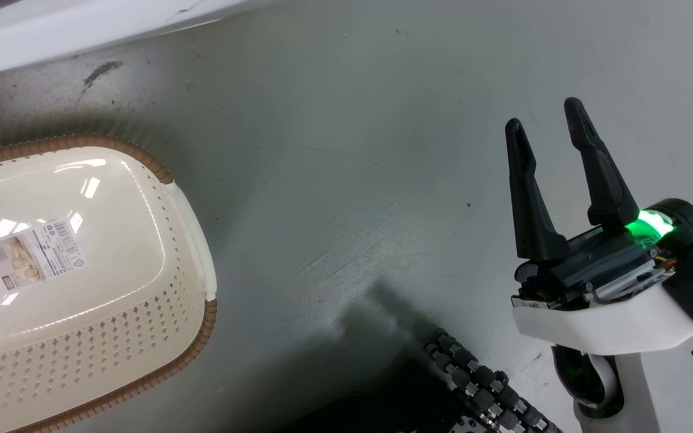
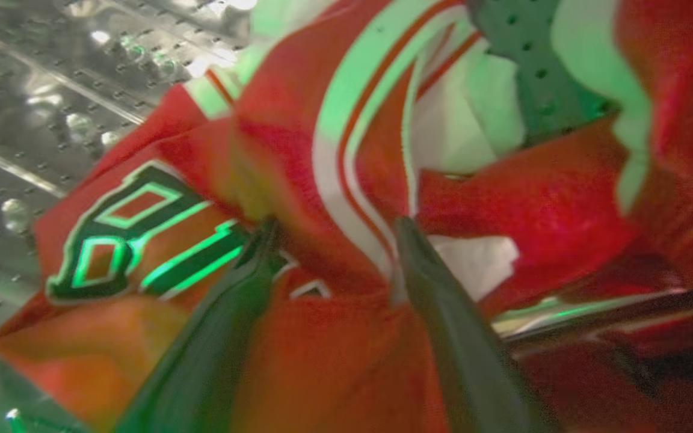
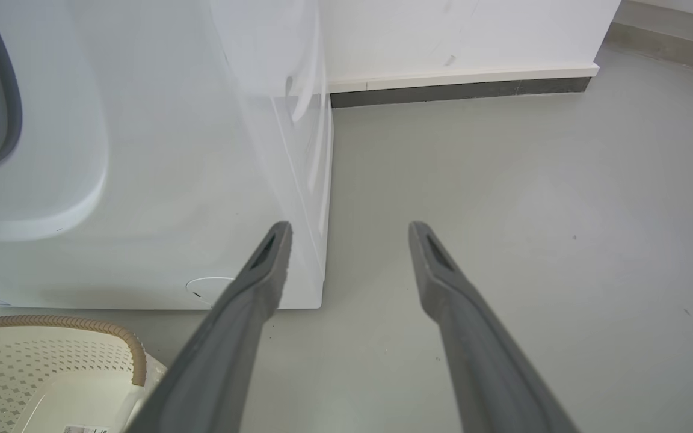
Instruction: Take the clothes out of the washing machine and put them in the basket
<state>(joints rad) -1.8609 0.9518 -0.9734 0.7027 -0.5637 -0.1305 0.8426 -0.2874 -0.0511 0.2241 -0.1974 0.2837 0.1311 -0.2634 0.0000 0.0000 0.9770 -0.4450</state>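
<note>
**Asker:** Where was your left claw, and how did it stand?

**Robot:** My left claw (image 2: 335,224) was inside the perforated steel drum (image 2: 33,108). Its two dark fingers were spread wide, with the tips pressed into the red clothes (image 2: 533,204). A ridge of cloth with white striped trim (image 2: 334,132) rose between the tips, and nothing was pinched yet.

**Asker:** How would that cloth handle?

**Robot:** I judged it light, soft and limp, likely to sag and trail when lifted. The bunched ridge between my fingers looked like the best hold, since it was thick folds of probably more than one layer. The flatter panel with black-and-white lettering (image 2: 136,240), just beside one finger, would offer little to bite. A thin pinch there might slip.

**Asker:** And further out?

**Robot:** My right claw (image 1: 544,114) hung wide and empty over the grey floor (image 1: 352,150). The cream basket (image 1: 142,325) lay on that floor near the white washing machine (image 3: 172,180), with a paper label (image 1: 36,252) on its bottom and no garment in it
</note>
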